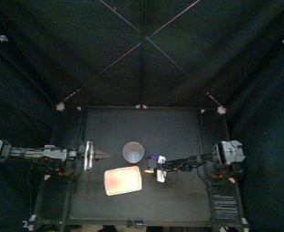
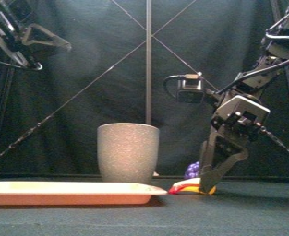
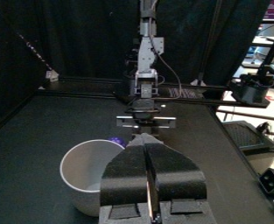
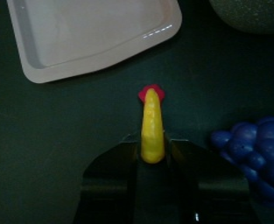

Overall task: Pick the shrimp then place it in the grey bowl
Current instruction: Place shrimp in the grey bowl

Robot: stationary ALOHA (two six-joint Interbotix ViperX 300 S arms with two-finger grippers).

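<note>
Pink tray [image 2: 60,194] lies near right claw [image 4: 154,156] pinching yellow shrimp [image 4: 153,118].

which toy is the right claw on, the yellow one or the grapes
The yellow shrimp with the red tip: its end sits between the jaws of the right claw. The purple grapes lie beside it, outside the jaws.

Down on the black worktop [image 1: 108,131] now. A flat pink plastic tray [image 1: 122,179] lies near the middle, toward the front. Just behind it a tall grey speckled cup [image 2: 128,152] stands upright. To the cup's right sits a small purple toy bunch of grapes [image 4: 250,153]. Just beside the grapes, a slim yellow toy shrimp with a red tip [image 4: 154,127] lies low on the surface, clear of the tray.
</note>
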